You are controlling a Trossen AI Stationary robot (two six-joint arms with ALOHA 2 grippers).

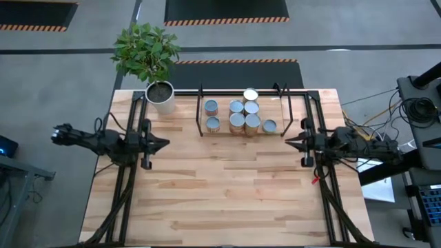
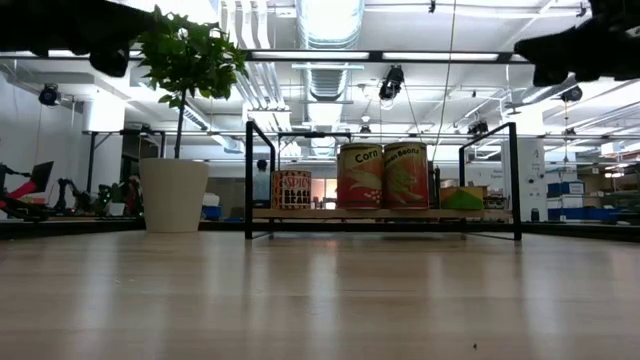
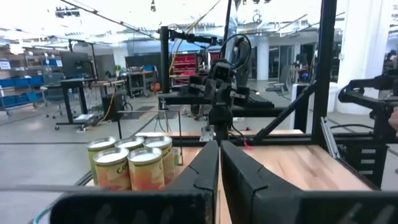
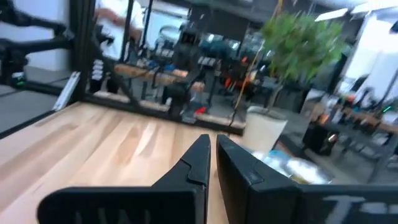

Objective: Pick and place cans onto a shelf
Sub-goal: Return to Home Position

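Note:
Several cans (image 1: pixel 238 117) with silvery tops and printed red, orange and green labels stand upright, close together, on the shelf (image 1: pixel 204 116), a low black-rod rack with a light board at the table's far middle. The low view shows the cans (image 2: pixel 382 176) on the shelf board (image 2: pixel 300 213). My left gripper (image 1: pixel 164 145) hovers shut at the table's left, pointing level toward the right, with the cans (image 3: pixel 130 165) off to its far side. My right gripper (image 1: pixel 288 141) hovers shut at the table's right, just near of the shelf's right end, pointing left. Neither gripper (image 3: pixel 220 144) (image 4: pixel 211 140) has anything between its fingers.
A white pot with a green plant (image 1: pixel 160 96) stands at the far left, beside the shelf's left end. Bare wooden tabletop (image 1: pixel 227 186) stretches between the two arms and toward the near edge. Black support frames (image 1: pixel 131 179) (image 1: pixel 331 193) run along both sides.

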